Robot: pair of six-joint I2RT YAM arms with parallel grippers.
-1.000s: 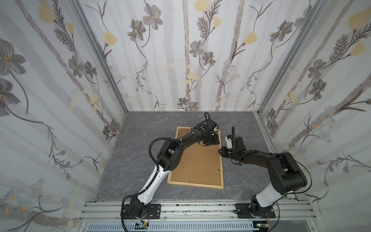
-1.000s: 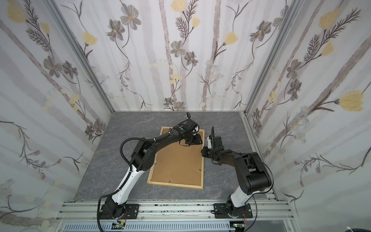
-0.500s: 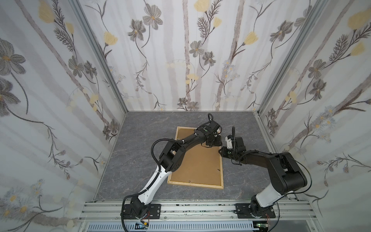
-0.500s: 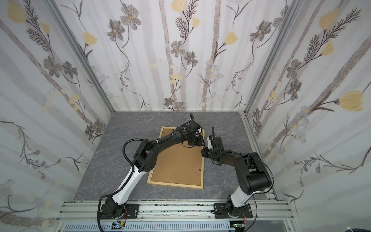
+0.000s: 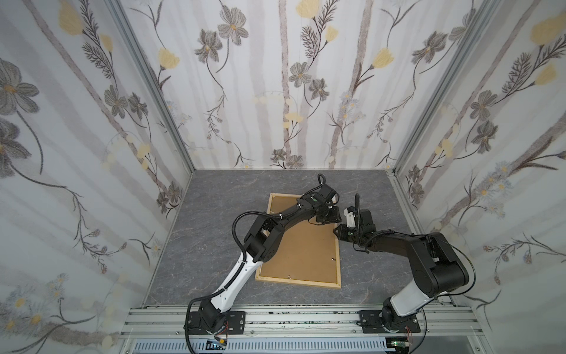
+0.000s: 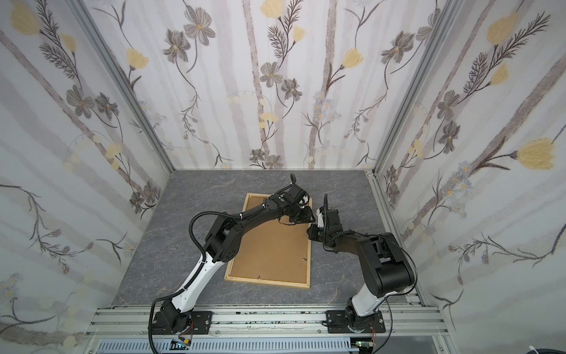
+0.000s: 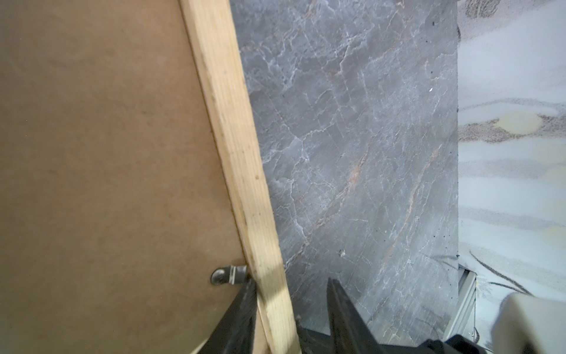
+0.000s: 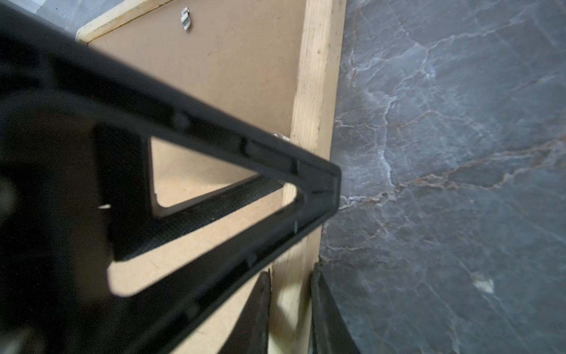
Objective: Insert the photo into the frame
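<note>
Pale-wood rail of the frame point(image 5: 298, 282) clamped in right pincer point(image 8: 291, 272), now also straddled just beyond by left pincer point(image 7: 291, 282), narrowed but not yet tight; photo unseen, likely under brown backing point(image 5: 306, 245).

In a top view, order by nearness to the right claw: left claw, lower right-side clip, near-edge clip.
From the right claw, on the frame's right strip:
1. Left claw, just beyond it along that strip.
2. Lower right-side clip, toward the front.
3. Near-edge clip, farther left.
</note>
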